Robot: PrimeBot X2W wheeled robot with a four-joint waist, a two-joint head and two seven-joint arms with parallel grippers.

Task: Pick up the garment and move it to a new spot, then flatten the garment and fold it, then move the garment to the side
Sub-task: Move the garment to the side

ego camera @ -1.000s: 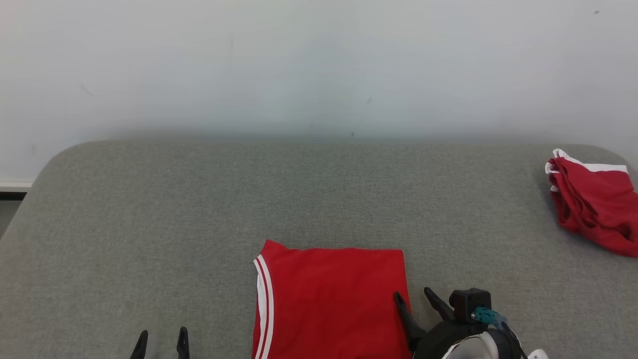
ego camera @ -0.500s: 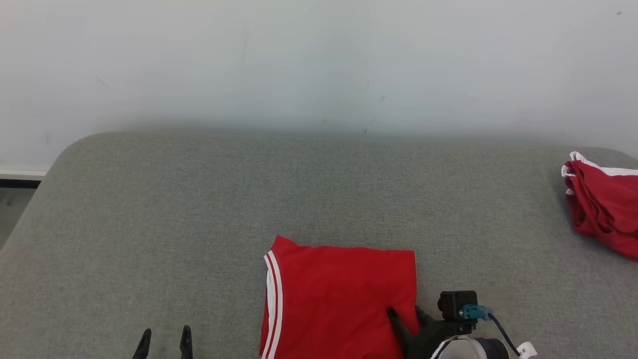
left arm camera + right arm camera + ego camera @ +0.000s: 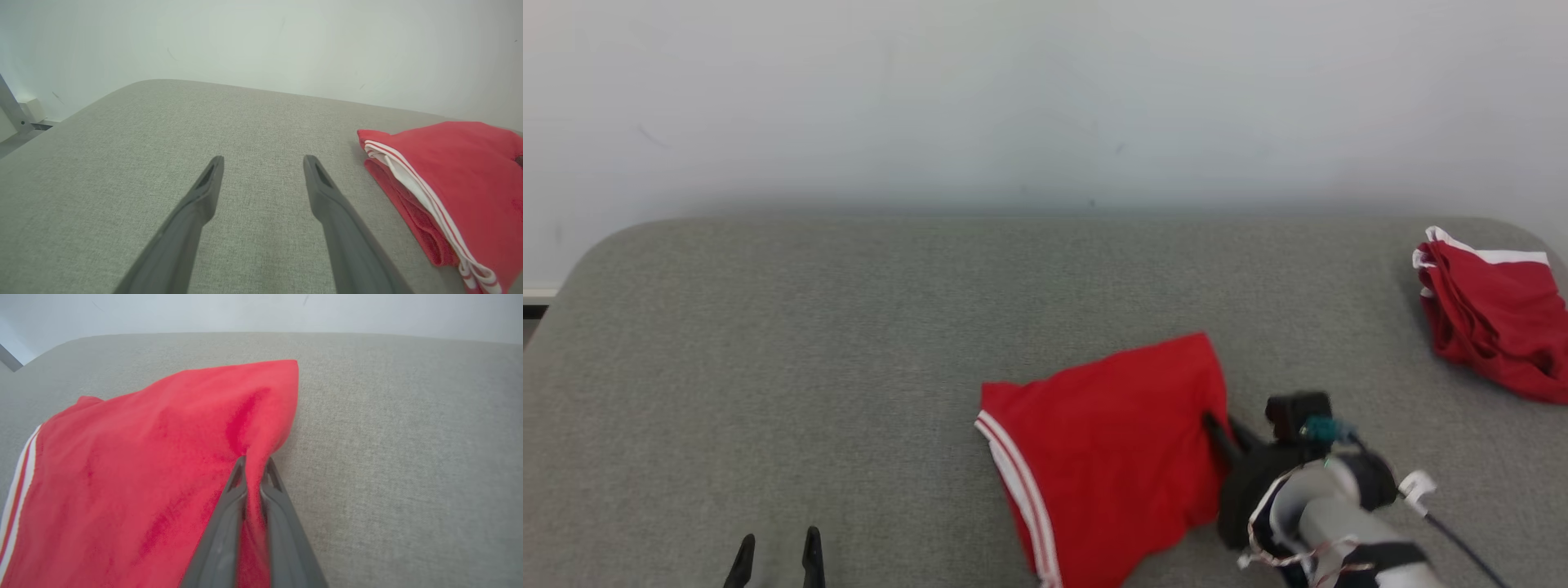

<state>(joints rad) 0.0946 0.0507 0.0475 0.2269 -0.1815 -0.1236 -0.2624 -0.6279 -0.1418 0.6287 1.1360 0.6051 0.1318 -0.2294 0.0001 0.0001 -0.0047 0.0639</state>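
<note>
One folded red garment (image 3: 1103, 441), edged with two white stripes along its left side, is lying near the front middle of a broad grey fabric-covered surface (image 3: 849, 327). The surface is showing a fine woven texture and rounded far corners. It is running right up to a pale wall (image 3: 1013, 98) that is carrying a few faint scuffs and specks. At the far left, a white skirting strip (image 3: 535, 291) is meeting the wall's foot. In the left wrist view a grey metal strut (image 3: 12, 110) is slanting up beside the surface's corner.

The right gripper (image 3: 1225, 429) is pinching the garment's right edge. Its two dark fingers are pressing together on a fold of the cloth, which is rising in a ridge to the fingertips. The garment is sitting askew, its far right corner pointing toward the wall.

The left gripper (image 3: 776, 545) is hovering over bare fabric at the lower left. Its fingers are standing wide apart with nothing between them, and the striped edge is lying off to its right.

A crumpled red garment (image 3: 1490, 314) with white trim is sitting at the far right edge of the surface, well apart from the folded one.
</note>
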